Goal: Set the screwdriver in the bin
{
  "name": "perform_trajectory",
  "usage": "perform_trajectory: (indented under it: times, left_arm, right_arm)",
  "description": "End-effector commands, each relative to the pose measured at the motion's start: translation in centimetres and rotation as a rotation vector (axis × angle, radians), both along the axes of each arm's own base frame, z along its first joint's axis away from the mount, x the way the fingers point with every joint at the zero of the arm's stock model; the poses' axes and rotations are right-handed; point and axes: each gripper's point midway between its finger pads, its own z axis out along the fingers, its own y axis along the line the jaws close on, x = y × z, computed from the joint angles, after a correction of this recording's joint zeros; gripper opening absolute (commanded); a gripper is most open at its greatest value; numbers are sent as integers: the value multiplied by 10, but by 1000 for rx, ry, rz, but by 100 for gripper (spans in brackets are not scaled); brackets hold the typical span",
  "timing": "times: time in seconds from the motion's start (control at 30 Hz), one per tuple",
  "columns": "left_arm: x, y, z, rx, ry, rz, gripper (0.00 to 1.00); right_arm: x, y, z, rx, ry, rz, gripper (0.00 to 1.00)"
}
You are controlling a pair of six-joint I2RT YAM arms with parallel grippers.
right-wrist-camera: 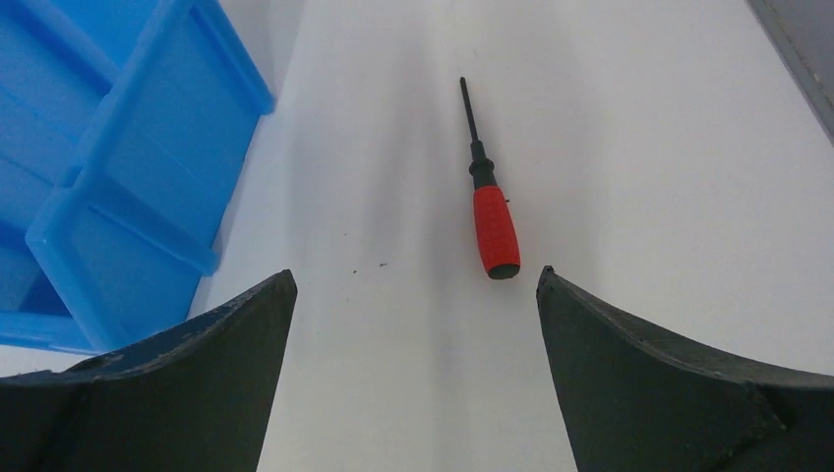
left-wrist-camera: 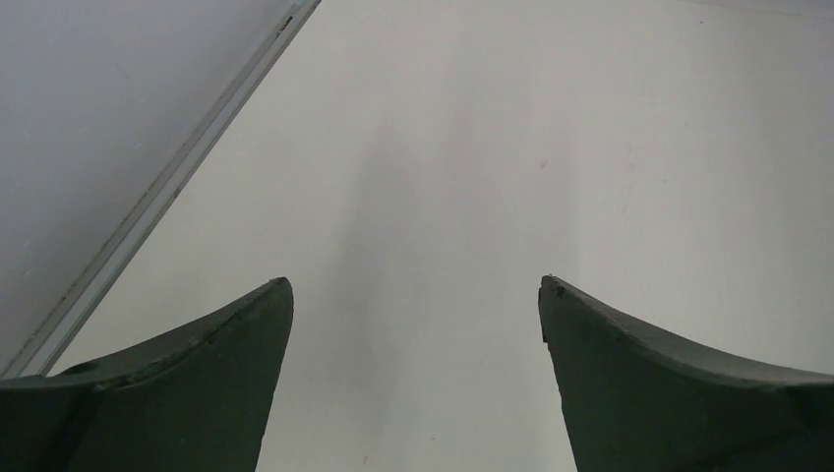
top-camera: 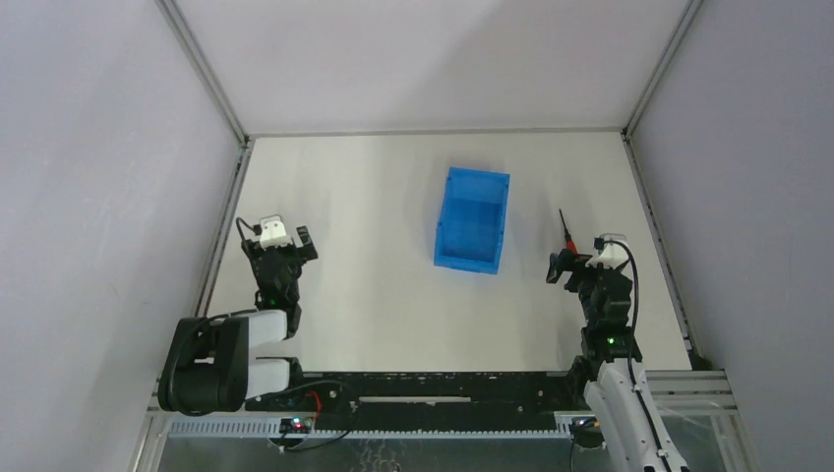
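One screwdriver (right-wrist-camera: 489,197), one blue bin (top-camera: 470,258) and two sets of jaws are in view over the white worktop (top-camera: 374,216). The screwdriver lies flat to the right of the bin, apart from it and just ahead of the right jaws. Its long axis runs near-to-far, the thin black shaft pointing away and the short red handle nearest. The right jaws and left jaws are both spread wide, gripping nothing.

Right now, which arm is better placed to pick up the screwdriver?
Right. The right gripper, open, hovers just short of the screwdriver, which lies right of the bin. The left gripper, also open, is far off on the bin's other side.
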Motion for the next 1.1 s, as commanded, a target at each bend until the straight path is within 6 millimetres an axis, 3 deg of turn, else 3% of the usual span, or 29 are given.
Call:
perform_trajectory:
  times: [0.0,0.17,0.3,0.33,0.4,0.5,0.7,0.83,1.0,1.07]
  left_arm:
    - [13,1,33,8,-107,-5,100]
    - [13,1,32,9,-105,-5,100]
    - [13,1,33,8,-107,-5,100]
    - [12,1,32,8,-105,-5,100]
    - [13,1,33,8,-107,-6,100]
    - [12,1,32,8,-106,-5,100]
    - [12,1,33,8,-107,-5,100]
    - [12,1,33,8,-107,-5,100]
    - [12,1,32,8,-106,-5,100]
    - [13,1,33,8,-107,-5,100]
  right_arm:
    - [7,-3,25,18,-62,-26,100]
    - [13,-11,54,17,-31,-76,100]
    - [27,-27,70,-21,200,-148,100]
    - [27,-28,55,-27,307,-153,100]
    - [37,-35,55,-38,433,-176,100]
    - [54,-42,34,-65,591,-169,100]
    - [82,-51,-11,-78,766,-141,98]
    - [89,-50,-47,-80,862,-99,92]
    - [85,-47,-92,-49,978,-72,76]
    - [85,-44,-100,-35,995,-58,60]
